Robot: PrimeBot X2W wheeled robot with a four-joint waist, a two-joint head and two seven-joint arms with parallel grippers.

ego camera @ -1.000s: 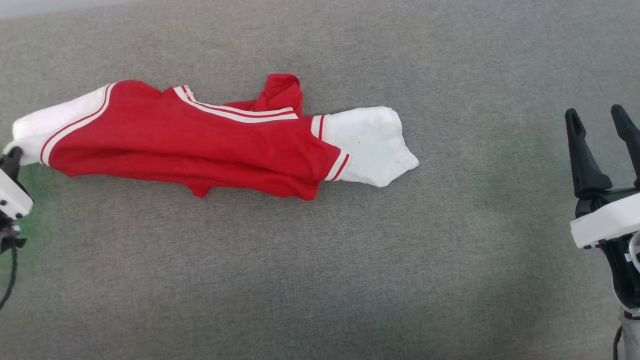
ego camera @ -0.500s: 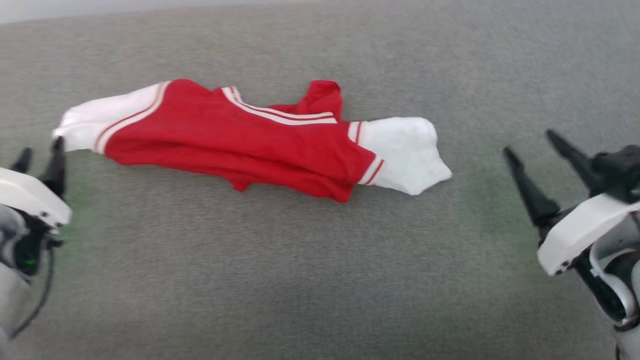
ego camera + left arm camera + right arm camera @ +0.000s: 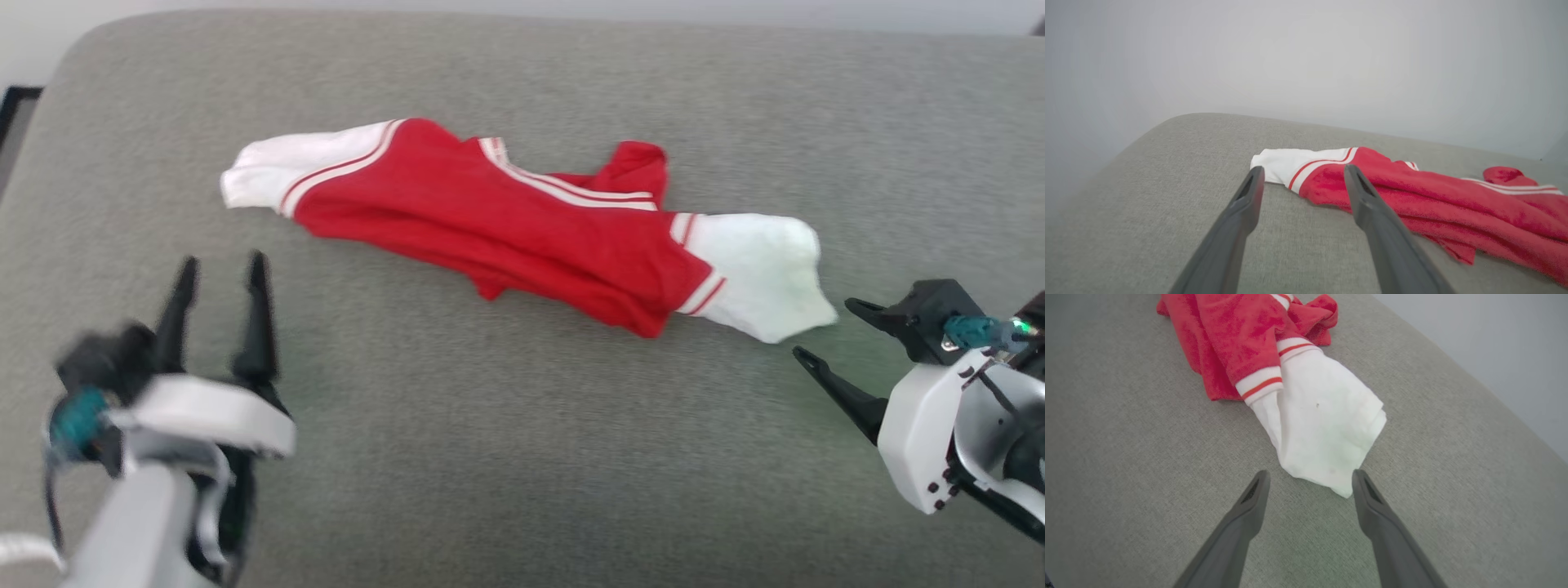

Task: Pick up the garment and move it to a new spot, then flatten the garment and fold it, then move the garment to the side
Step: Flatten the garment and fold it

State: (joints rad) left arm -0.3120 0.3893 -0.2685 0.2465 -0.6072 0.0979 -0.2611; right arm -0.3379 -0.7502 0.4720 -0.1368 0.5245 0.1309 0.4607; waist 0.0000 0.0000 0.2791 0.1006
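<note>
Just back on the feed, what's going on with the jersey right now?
Nothing is holding the garment. It lies bunched in a long strip on the grey cushion, not flattened or folded. The left gripper is open and hovers short of the white sleeve at that end. The right gripper is open too, its fingers just short of the tip of the other white sleeve, not closed on it.

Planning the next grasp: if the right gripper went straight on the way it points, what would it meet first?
Probably the white sleeve of the garment: in the right wrist view it lies just ahead of the open right gripper. Height is unclear, so the grey cushion could come first.
</note>
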